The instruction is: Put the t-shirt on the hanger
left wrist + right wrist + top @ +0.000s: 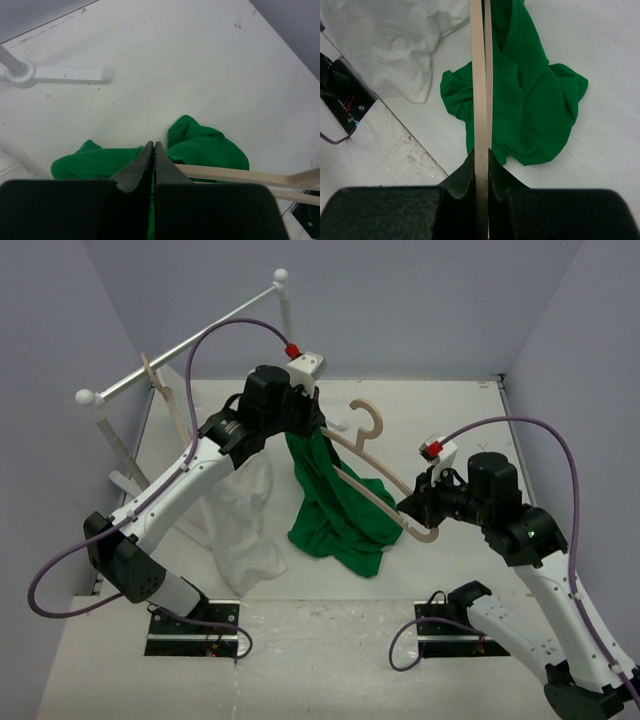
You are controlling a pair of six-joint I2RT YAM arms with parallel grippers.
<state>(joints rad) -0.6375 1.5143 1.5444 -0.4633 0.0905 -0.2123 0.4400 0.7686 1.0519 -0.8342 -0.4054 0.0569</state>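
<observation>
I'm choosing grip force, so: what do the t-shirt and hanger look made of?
T-shirt: soft matte green cloth, probably cotton knit; it hangs limp and bunches in folds. Hanger: pale beige, smooth, rigid, holding a straight thin edge; looks like wood, though plastic of that colour cannot be ruled out.

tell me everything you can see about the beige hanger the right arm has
The hanger is pale beige and looks like wood, with curved shoulders, a lower bar and a big round hook. It is held off the table at a tilt, hook uppermost toward the back. The right gripper is shut on its lower shoulder end. The green t-shirt hangs against its upper shoulder and bar from the shut left gripper. Whether the hanger is inside the shirt cannot be told.
</observation>
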